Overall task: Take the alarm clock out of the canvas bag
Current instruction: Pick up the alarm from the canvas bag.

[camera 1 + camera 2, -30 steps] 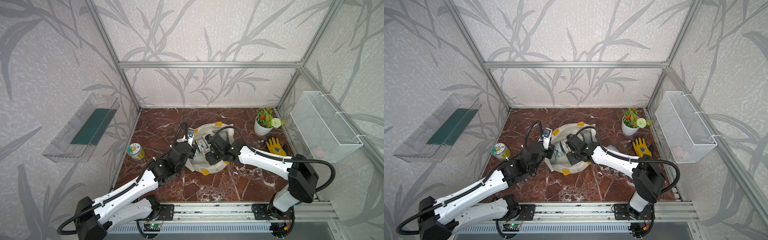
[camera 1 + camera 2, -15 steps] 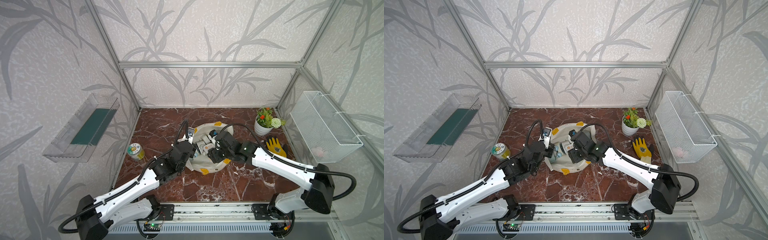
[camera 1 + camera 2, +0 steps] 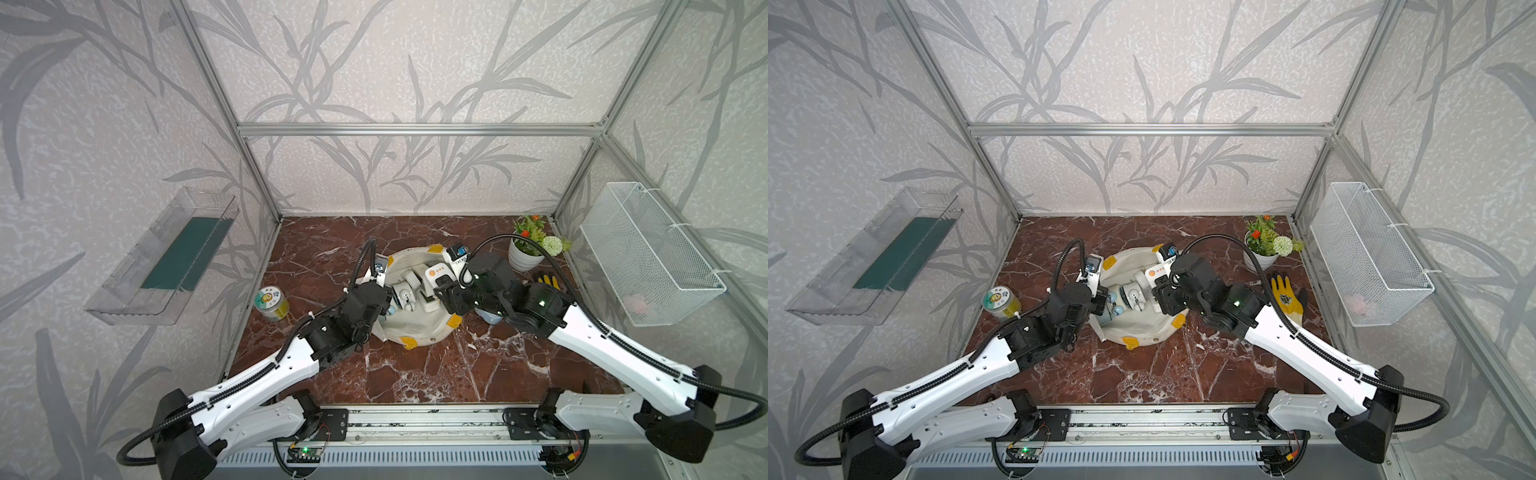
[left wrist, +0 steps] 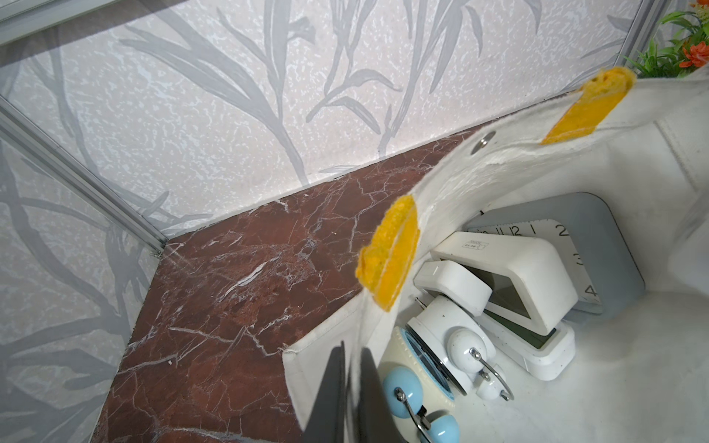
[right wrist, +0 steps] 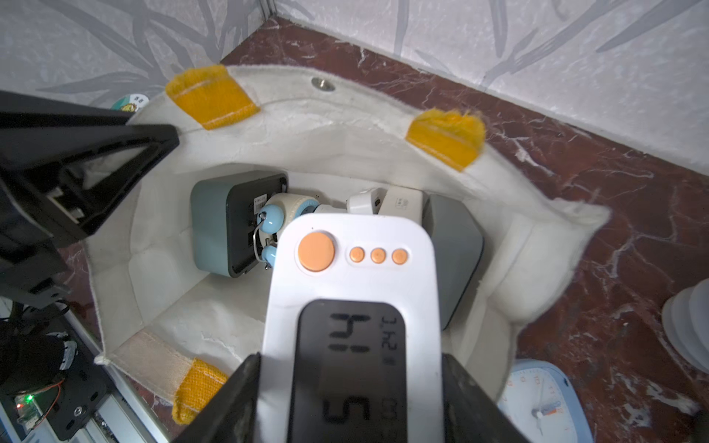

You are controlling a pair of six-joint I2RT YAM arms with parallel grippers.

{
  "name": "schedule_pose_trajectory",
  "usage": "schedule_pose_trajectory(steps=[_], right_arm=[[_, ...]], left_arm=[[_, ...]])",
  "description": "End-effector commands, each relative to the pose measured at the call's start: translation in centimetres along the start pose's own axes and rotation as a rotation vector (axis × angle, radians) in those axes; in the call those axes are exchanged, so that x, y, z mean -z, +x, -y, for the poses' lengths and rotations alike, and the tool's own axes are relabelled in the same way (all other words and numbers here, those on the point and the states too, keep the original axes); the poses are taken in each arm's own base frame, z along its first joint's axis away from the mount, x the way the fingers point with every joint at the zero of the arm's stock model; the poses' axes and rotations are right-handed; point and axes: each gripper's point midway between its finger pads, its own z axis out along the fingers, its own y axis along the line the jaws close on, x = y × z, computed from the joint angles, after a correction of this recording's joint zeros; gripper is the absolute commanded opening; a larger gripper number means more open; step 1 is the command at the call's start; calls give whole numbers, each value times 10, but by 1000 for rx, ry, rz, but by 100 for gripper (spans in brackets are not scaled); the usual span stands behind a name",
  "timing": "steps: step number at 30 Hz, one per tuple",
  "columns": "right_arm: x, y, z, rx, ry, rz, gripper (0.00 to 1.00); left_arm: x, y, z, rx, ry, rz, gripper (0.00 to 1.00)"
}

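1. Grip: right pincer (image 5: 351, 362) clamps the white digital alarm clock (image 5: 353, 264) by its sides, at the mouth of the canvas bag (image 5: 326, 115).
2. Rim: left pincer (image 4: 351, 364) is closed on the bag edge; hold it taut.
3. Lift straight up and clear the rim without snagging the other clocks (image 5: 238, 226), then move out over the worktop (image 5: 575, 214).

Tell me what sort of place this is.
Probably a robot test cell dressed up as a room, not a real home: an aluminium frame holds wallpapered panels, and a metal rail at the front edge of the marble-patterned tabletop carries two robot arms.
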Motion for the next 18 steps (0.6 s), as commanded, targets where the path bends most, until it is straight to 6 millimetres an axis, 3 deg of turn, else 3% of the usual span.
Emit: schedule_pose_trajectory(steps=[1, 8, 18], right_arm=[[32, -30, 17, -11, 45, 118, 46], [56, -42, 50, -39, 126, 164, 46], [52, -31, 96, -99, 252, 139, 45]], left_arm=[[6, -21, -8, 57, -30, 45, 0], [6, -21, -9, 59, -35, 45, 0], [7, -20, -11, 59, -40, 45, 0]])
